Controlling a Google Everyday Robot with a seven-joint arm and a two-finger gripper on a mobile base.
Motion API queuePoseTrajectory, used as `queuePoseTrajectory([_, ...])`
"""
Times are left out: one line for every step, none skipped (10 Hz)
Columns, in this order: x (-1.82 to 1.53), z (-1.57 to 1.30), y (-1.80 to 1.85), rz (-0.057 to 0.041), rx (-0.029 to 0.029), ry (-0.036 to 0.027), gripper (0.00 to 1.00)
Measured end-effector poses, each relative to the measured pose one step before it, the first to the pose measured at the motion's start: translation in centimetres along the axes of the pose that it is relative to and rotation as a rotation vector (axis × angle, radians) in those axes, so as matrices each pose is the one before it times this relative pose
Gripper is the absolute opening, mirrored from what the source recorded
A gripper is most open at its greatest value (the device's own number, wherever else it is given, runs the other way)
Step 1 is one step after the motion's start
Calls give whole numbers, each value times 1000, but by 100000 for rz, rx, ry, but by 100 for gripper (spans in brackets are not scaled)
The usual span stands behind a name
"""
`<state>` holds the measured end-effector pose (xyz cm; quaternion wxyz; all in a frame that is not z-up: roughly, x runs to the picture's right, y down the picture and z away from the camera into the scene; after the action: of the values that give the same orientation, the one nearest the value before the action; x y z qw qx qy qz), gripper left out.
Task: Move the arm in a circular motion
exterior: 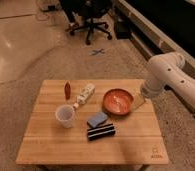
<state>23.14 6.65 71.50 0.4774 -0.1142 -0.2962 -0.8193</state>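
Arm (167,75) over table (131,144) right edge; end effector (139,101) beside bowl (117,101).

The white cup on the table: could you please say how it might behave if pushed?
Upright and open, the white cup is probably light and may tip. The smooth wooden table suggests it would slide easily. The claw is beside the red bowl.

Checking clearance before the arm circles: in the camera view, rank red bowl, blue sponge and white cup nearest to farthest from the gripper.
The gripper is at the table's right edge.
1. Red bowl, right, beside it.
2. Blue sponge, centre.
3. White cup, left.
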Motion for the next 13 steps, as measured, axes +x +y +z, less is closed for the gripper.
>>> queuePoseTrajectory([0, 0, 1, 6, 2, 2, 80])
queuePoseTrajectory([1, 3, -1, -10, -2, -6, 80])
queuePoseTrajectory([-6, 1, 3, 11, 3, -4, 80])
queuePoseTrajectory([3, -1, -1, -3, -4, 3, 80])
queuePoseTrajectory([32, -36, 45, 68, -58, 102, 80])
queuePoseTrajectory([96, -29, 136, 70, -57, 208, 80])
queuePoseTrajectory([1532, 213, 466, -1496, -986, 736, 80])
queuePoseTrajectory([1605, 342, 178, -1913, -618, 428, 80])
queuePoseTrajectory([2289, 532, -25, -2865, -755, 528, 80])
queuePoseTrajectory([2652, 840, -372, -3749, -971, -547, 80])
queuePoseTrajectory([2472, 930, -956, -3902, -183, -646, 80])
queuePoseTrajectory([2367, 805, -1330, -4112, 160, -574, 80])
queuePoseTrajectory([2407, 684, -1766, -5199, 91, -819, 80])
